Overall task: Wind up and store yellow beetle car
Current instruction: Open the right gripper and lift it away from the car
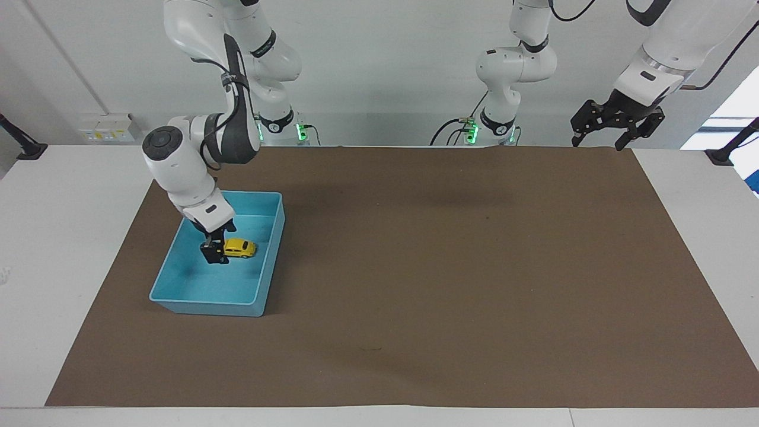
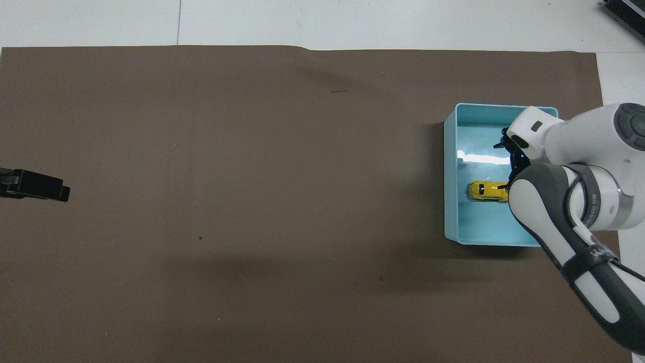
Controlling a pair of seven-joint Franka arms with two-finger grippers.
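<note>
The yellow beetle car [image 1: 241, 248] lies on the floor of the blue bin [image 1: 207, 303], free of any grip. It also shows in the overhead view [image 2: 482, 190] inside the bin [image 2: 450, 176]. My right gripper [image 1: 214, 249] is open and hangs at about the height of the bin's rim, just beside the car on the side toward the right arm's end of the table. In the overhead view the right gripper [image 2: 505, 166] has its fingers spread and is partly hidden by its own arm. My left gripper [image 1: 614, 129] is open, raised and waiting over the left arm's end of the table [image 2: 59, 191].
A brown mat [image 1: 450, 267] covers most of the white table [image 1: 71, 237]. The bin stands on the mat toward the right arm's end. The right arm's elbow and wrist reach over the bin's end of the mat.
</note>
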